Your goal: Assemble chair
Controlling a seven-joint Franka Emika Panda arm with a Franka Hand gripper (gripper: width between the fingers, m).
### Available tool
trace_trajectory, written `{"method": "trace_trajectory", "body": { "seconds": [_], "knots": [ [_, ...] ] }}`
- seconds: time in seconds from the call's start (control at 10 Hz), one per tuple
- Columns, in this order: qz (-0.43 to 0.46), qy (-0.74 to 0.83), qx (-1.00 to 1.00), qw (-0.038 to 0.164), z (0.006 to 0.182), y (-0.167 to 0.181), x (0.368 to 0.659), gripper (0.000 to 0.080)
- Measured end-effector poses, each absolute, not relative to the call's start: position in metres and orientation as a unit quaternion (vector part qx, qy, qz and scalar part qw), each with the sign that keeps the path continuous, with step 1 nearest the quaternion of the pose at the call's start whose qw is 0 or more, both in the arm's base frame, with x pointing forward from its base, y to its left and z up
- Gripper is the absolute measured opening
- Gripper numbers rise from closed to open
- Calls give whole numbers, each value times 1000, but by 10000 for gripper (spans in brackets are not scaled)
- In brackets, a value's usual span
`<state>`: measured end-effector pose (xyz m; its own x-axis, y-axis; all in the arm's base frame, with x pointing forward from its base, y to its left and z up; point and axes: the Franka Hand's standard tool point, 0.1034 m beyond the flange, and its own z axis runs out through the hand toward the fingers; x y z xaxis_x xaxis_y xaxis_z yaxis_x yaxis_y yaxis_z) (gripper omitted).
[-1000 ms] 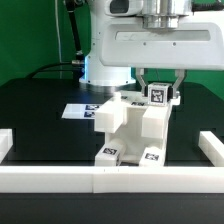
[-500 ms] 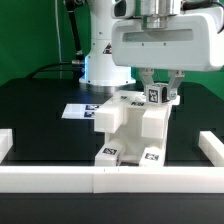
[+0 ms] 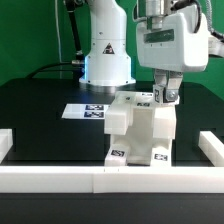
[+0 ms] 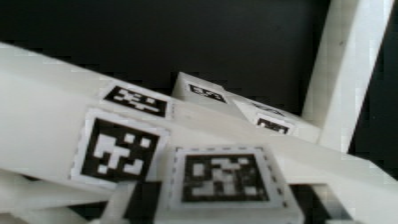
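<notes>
Just behind the front border rail (image 3: 60, 180) stands the half-built chair (image 3: 138, 128), with tags on its low front blocks. At its upper corner, on the exterior view's right, the gripper (image 3: 165, 97) hangs straight down, clamped on a small tagged block (image 4: 222, 175) (apparently a chair part). The block lies directly beneath the hand, and the coming move is to open and turn back at the same height. Both views show dark fingers (image 4: 317, 197) flanking that tag. Farther back lies the marker board (image 3: 80, 110).

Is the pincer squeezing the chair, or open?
Squeezing. The pincer is shut on the chair: the wrist view shows its tagged piece between both fingers.
</notes>
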<state>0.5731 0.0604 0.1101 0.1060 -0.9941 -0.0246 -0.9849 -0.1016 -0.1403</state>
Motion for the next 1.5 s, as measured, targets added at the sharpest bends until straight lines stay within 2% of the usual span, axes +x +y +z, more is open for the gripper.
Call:
{"method": "trace_trajectory", "body": {
  "seconds": [0.3, 0.4, 0.5, 0.6, 1.2, 1.5],
  "knots": [
    [-37, 667, -742, 59, 110, 61, 573, 275],
    [-34, 643, -763, 56, 110, 63, 572, 487],
    [-31, 638, -767, 55, 112, 65, 573, 487],
    [-30, 605, -794, 50, 113, 68, 573, 620],
    [-42, 368, -928, 39, 113, 67, 574, 649],
    [-47, 226, -973, 22, 115, 67, 575, 649]
  ]
}}
